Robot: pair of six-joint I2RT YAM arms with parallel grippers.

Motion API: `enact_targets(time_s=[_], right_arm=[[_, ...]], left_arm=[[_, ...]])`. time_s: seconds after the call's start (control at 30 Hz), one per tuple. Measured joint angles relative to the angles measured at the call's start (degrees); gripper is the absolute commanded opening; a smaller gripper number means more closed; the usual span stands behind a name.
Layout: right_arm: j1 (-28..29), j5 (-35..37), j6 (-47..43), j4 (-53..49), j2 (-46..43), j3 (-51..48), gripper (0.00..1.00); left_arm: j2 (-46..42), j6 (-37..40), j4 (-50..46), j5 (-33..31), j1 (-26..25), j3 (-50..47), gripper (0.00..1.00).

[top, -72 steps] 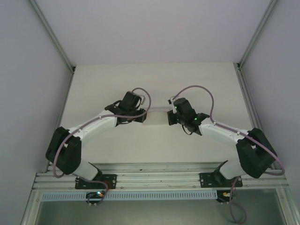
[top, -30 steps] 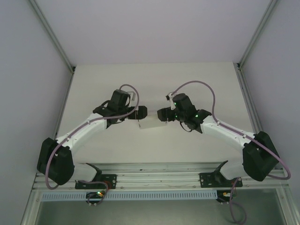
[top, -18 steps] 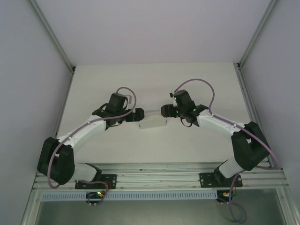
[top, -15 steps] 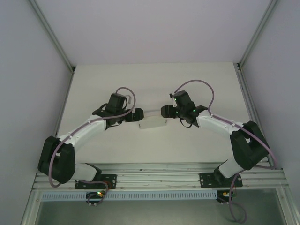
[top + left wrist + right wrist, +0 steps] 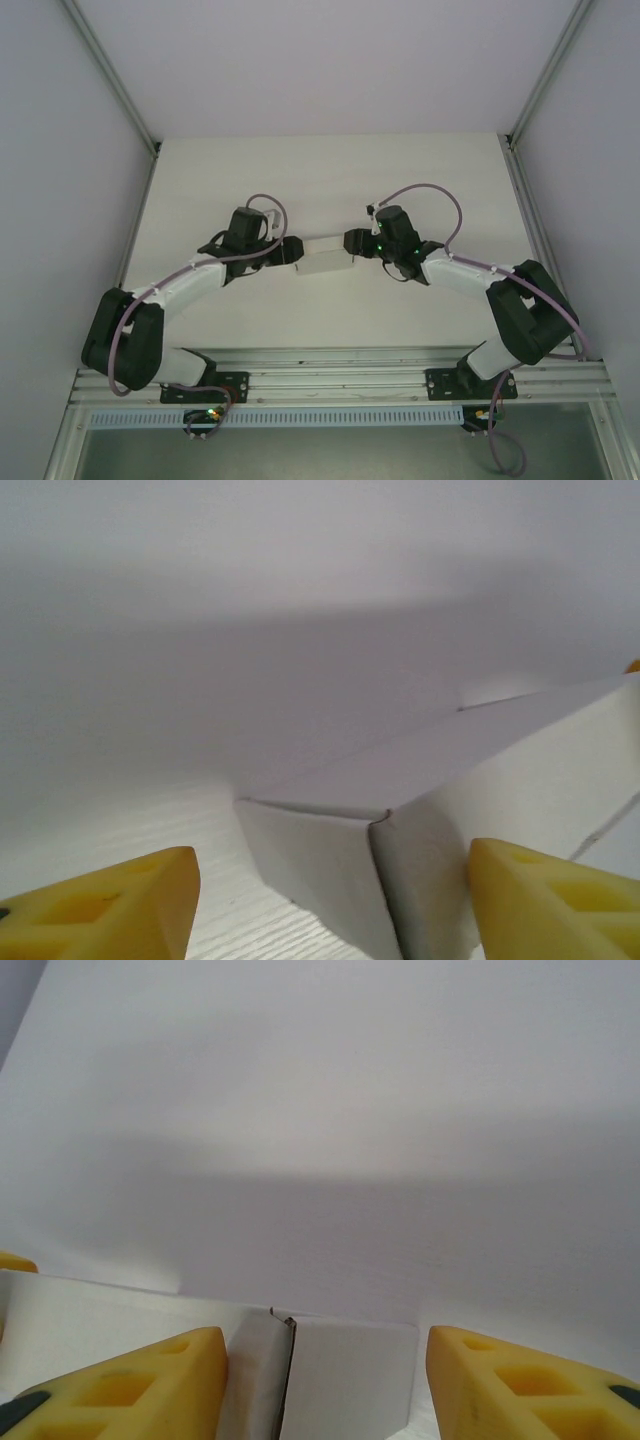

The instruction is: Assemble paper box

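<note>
The paper box [image 5: 325, 257] is a small white folded carton lying on the table between my two grippers. My left gripper [image 5: 291, 250] is at its left end. In the left wrist view a corner of the box [image 5: 400, 810] sits between the yellow fingers [image 5: 110, 905]; the right finger is at the box's side and the left one stands well clear. My right gripper [image 5: 352, 242] is at the right end. There the box's end [image 5: 345, 1370] lies between the fingers [image 5: 530, 1380], the left one against its side, with a gap at the right. Both grippers are open.
The white table [image 5: 330, 180] is walled by grey panels on the left, right and back. An aluminium rail [image 5: 340, 385] carries the arm bases at the near edge. Purple cables loop over both wrists.
Both wrists have turned a little at the box's two ends. The box has shifted slightly and lies more in line between the grippers.
</note>
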Motion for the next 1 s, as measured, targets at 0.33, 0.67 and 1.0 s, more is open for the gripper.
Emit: enact_targets(time_s=[0.33, 0.67, 1.0], right_arm=[[-0.2, -1.7, -0.3, 13.7, 0.0, -6.3, 0.29], [0.0, -0.7, -1.6, 30.3, 1.7, -13.4, 0.23], [0.9, 1.9, -4.6, 24.2, 0.2, -10.9, 0.51]], left_arm=[[3.8, 1.9, 25.8, 2.9, 0.0, -7.4, 0.00], [5.4, 2.1, 31.5, 1.0, -0.8, -8.3, 0.08], [5.6, 2.8, 25.0, -0.3, -1.0, -5.0, 0.66]])
